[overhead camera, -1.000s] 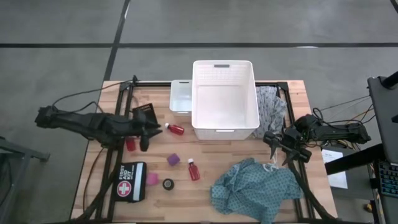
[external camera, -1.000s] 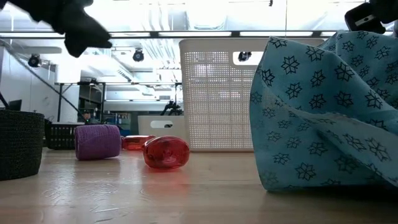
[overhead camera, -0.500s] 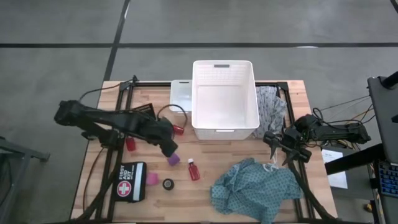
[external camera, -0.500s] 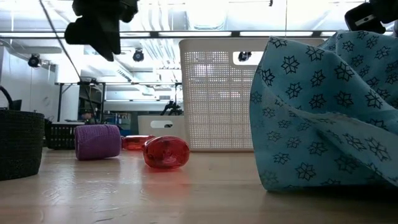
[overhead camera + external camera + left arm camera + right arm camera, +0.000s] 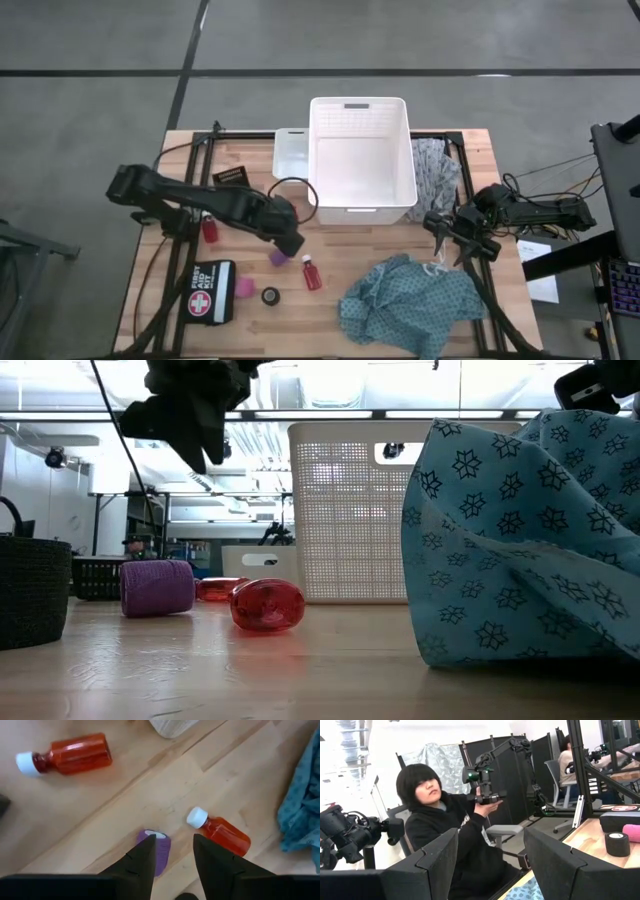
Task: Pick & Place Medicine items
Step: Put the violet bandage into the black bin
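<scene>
Wooden tabletop [image 5: 390,245], white basket [image 5: 361,160] at far centre. Left tool [image 5: 291,243], fingers parted narrowly and empty, hovers over the purple piece [image 5: 155,851], which lies just under its tips. Red bottle [image 5: 219,831] just right of it, lying flat, cap toward the far side. Teal cloth [image 5: 410,303] near right. Right tool [image 5: 450,240] parked at right edge, fingers spread.

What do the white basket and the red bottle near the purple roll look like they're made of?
The white basket looks like rigid moulded plastic: matte, with fine perforated mesh walls in the low view. The red bottle seems to be translucent glossy plastic, light glowing through it, with an opaque white cap; glass can't be excluded.
</scene>
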